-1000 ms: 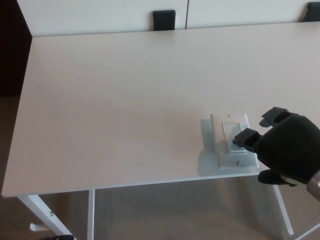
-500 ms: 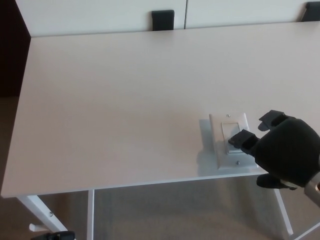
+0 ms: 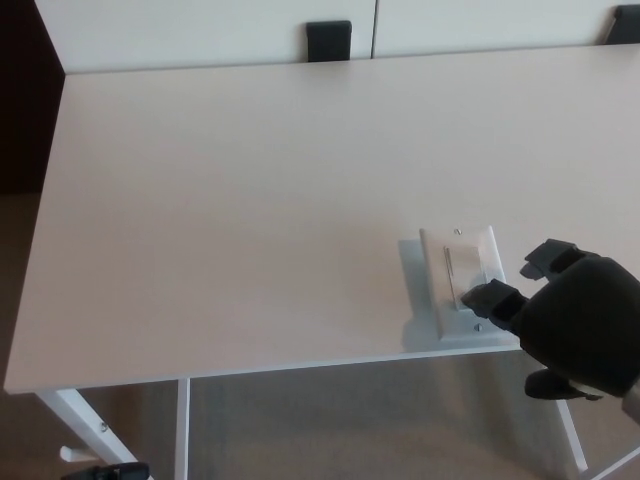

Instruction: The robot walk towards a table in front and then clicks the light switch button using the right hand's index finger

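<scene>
At five o'clock, nearest the camera, the right hand [image 3: 575,325] comes in low over the desk's [image 3: 230,210] front edge. Its fingers [image 3: 493,297] are spread and hold nothing; one fingertip reaches forward onto the lower end of the switch [image 3: 463,280], while another sits apart at the plate's right side. The left hand is only just in view at the bottom left edge. The switch lies flat on the desk near that front edge, toward four o'clock. The walk looks done and the click is the step in hand. The next move likely calls for a short, firm downward press on the rocker. Farther off, at twelve o'clock, a dark bracket [image 3: 328,40] sits behind the desk.
</scene>
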Robot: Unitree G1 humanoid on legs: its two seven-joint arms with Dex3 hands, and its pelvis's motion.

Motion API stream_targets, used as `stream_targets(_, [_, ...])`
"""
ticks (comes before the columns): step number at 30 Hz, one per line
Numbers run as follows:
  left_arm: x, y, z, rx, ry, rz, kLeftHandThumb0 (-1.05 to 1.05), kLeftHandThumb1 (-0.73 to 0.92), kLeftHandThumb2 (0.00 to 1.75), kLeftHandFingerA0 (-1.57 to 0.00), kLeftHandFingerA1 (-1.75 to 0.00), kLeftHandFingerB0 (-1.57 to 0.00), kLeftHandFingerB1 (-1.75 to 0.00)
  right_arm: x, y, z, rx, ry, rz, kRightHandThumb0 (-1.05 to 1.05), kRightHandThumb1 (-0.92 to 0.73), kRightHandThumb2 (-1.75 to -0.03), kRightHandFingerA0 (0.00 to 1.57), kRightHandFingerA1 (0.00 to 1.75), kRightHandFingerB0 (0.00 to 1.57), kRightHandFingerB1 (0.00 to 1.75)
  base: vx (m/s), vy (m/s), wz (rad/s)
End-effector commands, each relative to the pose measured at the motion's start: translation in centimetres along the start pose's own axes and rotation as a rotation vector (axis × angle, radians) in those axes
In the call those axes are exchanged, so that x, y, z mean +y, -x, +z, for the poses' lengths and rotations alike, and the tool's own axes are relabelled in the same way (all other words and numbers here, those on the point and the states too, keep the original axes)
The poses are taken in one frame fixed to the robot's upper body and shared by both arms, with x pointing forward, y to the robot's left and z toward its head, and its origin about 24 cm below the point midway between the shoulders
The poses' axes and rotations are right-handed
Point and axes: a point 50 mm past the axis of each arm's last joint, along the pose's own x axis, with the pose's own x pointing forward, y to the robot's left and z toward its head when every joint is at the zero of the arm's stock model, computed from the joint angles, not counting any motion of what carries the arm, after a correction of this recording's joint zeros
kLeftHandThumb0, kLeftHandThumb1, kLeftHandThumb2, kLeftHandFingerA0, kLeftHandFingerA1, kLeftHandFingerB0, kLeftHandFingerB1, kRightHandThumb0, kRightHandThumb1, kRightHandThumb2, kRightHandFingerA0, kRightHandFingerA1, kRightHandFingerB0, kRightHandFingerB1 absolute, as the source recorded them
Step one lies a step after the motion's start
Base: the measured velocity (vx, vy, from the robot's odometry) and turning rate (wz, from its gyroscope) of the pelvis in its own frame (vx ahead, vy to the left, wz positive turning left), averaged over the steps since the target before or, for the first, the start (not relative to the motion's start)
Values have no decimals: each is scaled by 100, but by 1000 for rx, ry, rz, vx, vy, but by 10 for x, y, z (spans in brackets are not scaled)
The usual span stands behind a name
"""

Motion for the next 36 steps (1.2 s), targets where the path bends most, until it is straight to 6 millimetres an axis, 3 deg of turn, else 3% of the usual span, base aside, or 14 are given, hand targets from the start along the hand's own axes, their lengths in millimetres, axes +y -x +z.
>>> stream_targets(1, [4,3,1,11,6,1,-19,54,56,-49,-42,-34,-35,16,9,-1,-4,-2,87,-76,-57,-59,52,43,60,38,0,0,0])
stream_targets(11, [4,2,2,12,0,1,-20,55,56,-48,-43,-34,-35,16,11,-4,-2,8,96,-75,-59,-59,48,42,58,38,0,0,0])
stream_targets(20, [3,2,1,18,10,1,-20,54,55,-50,-43,-35,-36,-42,31,-28,59,-86,-116,-74,-59,-59,44,49,56,37,0,0,0])
stream_targets(22, [4,2,2,14,-3,8,-19,54,56,-51,-42,-35,-36,-58,50,-27,71,-143,-185,-71,-56,-58,41,52,55,36,0,0,0])
stream_targets(25, [5,2,1,17,10,10,-20,55,56,-51,-43,-35,-36,-63,78,-21,74,-188,-222,-70,-57,-59,33,61,51,39,0,0,0])
stream_targets(28, [4,3,-1,16,11,12,-20,55,56,-51,-43,-36,-36,-64,92,-17,78,-218,-231,-70,-56,-58,33,62,53,38,0,0,0])
stream_targets(32, [4,5,-8,36,31,18,-20,53,55,-49,-42,-35,-35,-51,129,-4,131,-376,-201,-69,-58,-59,28,66,52,39,0,0,0])
stream_targets(33, [3,5,-11,36,39,13,-20,55,56,-50,-43,-35,-35,-47,134,-2,141,-410,-192,-78,-55,-58,36,79,59,46,0,0,0])
stream_targets(34, [3,5,-12,36,43,11,-20,55,56,-50,-43,-35,-35,-46,137,-1,146,-425,-188,-78,-55,-58,36,79,59,46,0,0,0])
stream_targets(35, [4,4,-13,36,42,19,-21,54,56,-50,-42,-36,-36,-38,147,3,195,-509,-162,-68,-55,-58,31,64,52,38,0,0,0])
stream_targets(36, [3,5,-16,41,45,26,-20,53,55,-50,-43,-37,-36,-26,157,8,250,-581,-122,-66,-52,-57,34,62,53,38,0,0,0])
